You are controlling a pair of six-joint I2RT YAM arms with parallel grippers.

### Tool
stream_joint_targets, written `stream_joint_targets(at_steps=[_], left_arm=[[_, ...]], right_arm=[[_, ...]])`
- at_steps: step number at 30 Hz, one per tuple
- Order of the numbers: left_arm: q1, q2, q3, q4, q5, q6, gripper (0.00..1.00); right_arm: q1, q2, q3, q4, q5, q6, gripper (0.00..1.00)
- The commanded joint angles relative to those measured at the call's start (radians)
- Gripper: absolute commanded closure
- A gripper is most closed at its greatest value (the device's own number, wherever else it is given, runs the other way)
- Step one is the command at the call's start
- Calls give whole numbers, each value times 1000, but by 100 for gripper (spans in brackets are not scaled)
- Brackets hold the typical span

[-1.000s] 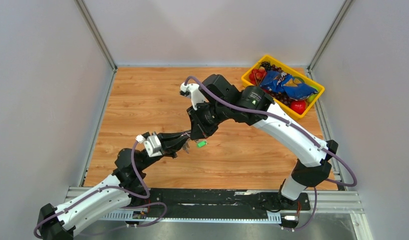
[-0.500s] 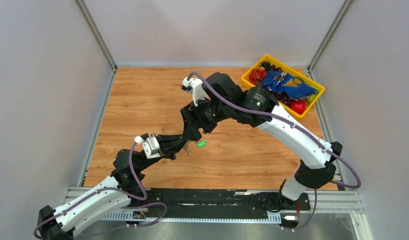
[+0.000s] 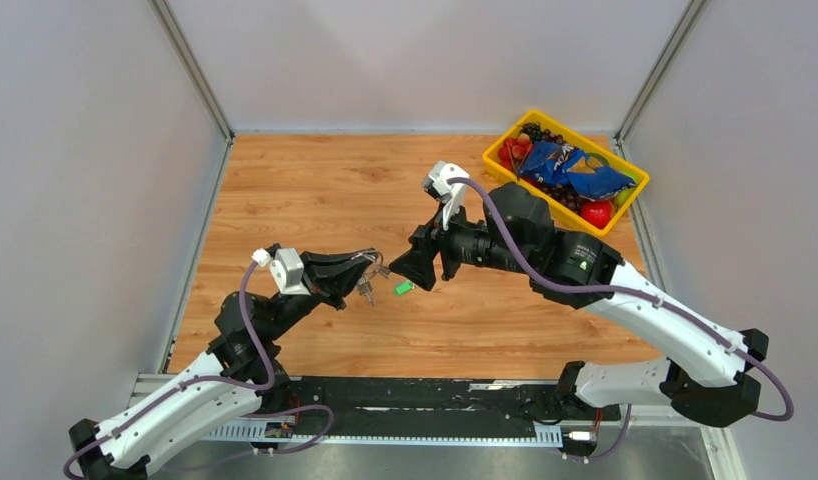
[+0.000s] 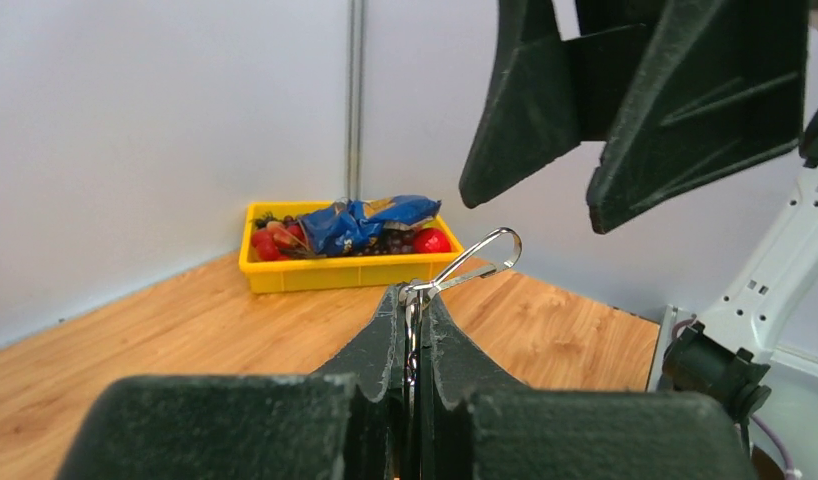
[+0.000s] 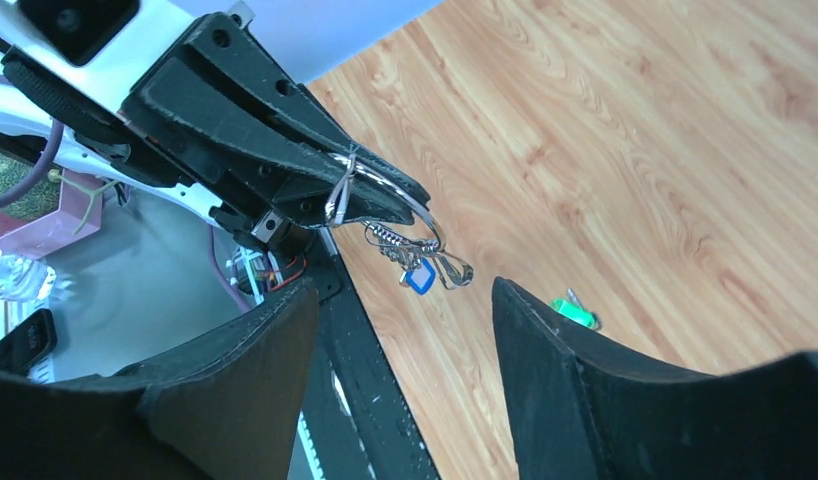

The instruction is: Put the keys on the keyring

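My left gripper (image 3: 368, 263) is shut on the wire keyring (image 5: 413, 208), whose silver loop (image 4: 488, 254) sticks out past the fingertips in the left wrist view. A blue-tagged key (image 5: 418, 280) and small metal pieces (image 3: 365, 291) dangle from the ring above the table. The green-tagged key (image 3: 403, 288) lies loose on the wood, also seen in the right wrist view (image 5: 575, 312). My right gripper (image 3: 417, 266) hangs open just right of the ring with nothing between its fingers (image 4: 530, 100).
A yellow tray (image 3: 505, 140) of fruit with a blue bag stands at the back right corner. Grey walls enclose the wooden table (image 3: 315, 190). The black base rail (image 3: 435, 395) runs along the near edge.
My right gripper has opened and risen slightly, just right of the ring. The left gripper has lifted slightly with the keyring. The green-tagged key has stayed on the table.
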Motion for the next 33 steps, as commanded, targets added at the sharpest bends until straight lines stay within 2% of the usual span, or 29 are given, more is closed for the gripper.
stream_joint_targets(at_steps=[1,12,16,33], left_arm=[[-3,-11,78,-90,-83,-97,100],[-2,-35,115,-220,-137,-275,100],[-3,-42,129,-251,-172,-294,100],[-3,-55,127,-251,-174,-311,100]], right_arm=[[24,-49,-73,241,18,-83,35],[64,27,-13,270,31,-99,46],[66,68,19,263,33,-64,49],[72,128,71,212,62,-14,66]])
